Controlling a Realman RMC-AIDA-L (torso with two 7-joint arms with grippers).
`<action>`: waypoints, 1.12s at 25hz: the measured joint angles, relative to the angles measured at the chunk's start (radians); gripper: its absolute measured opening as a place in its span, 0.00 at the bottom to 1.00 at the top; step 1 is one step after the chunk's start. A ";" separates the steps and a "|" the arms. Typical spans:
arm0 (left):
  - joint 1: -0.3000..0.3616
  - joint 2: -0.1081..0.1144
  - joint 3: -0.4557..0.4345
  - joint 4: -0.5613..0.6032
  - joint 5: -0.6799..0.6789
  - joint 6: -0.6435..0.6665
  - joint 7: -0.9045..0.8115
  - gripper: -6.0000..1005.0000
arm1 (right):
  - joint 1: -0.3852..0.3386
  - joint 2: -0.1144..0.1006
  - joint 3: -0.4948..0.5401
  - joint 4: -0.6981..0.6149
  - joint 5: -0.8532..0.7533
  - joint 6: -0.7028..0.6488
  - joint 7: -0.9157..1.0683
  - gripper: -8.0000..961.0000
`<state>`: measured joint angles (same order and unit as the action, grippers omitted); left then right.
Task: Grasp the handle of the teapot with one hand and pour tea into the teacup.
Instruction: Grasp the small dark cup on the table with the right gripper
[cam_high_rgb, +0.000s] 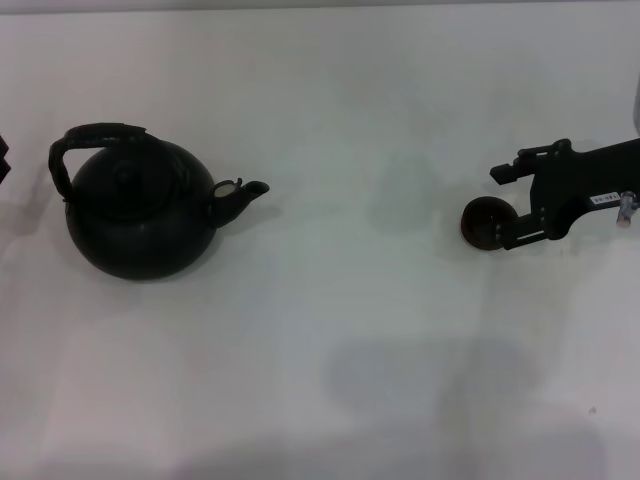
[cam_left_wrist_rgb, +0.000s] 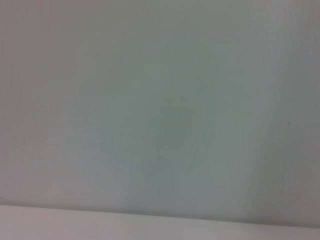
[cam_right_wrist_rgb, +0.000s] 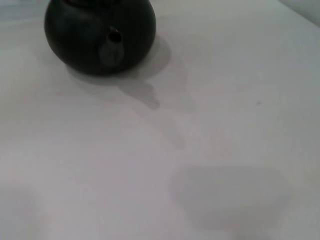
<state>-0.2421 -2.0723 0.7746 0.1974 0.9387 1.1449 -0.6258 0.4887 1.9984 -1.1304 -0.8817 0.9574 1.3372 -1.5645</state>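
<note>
On the worktop's (cam_high_rgb: 330, 330) left side sits the teapot (cam_high_rgb: 140, 215), upright, spout (cam_high_rgb: 245, 192) aimed right toward the teacup (cam_high_rgb: 484, 224), handle (cam_high_rgb: 92, 140) arched over its top. Contents of pot and cup can't be made out. Teacup is far right, well apart from the pot, touching the right gripper (cam_high_rgb: 512, 208), one jaw over its edge, the other clear of it; not gripped. Left gripper barely shows at the left edge, jaws unseen.

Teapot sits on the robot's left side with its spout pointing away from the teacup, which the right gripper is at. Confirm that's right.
Not quite: in the head view the teapot does sit on the robot's left, but its spout points toward the teacup, not away. The right gripper is at the teacup.
</note>
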 joint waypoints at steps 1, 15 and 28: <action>0.000 0.000 0.000 0.000 0.002 0.000 0.000 0.73 | 0.000 0.000 0.000 0.000 0.000 0.000 0.000 0.89; 0.001 0.000 0.000 0.001 0.011 0.001 0.000 0.73 | -0.005 0.001 0.000 0.021 -0.029 0.022 0.031 0.89; 0.004 -0.001 0.000 0.001 0.012 0.001 0.000 0.73 | 0.002 0.010 -0.022 0.046 -0.035 -0.043 0.021 0.89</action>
<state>-0.2386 -2.0736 0.7746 0.1979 0.9511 1.1459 -0.6258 0.4908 2.0081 -1.1519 -0.8353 0.9224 1.2940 -1.5438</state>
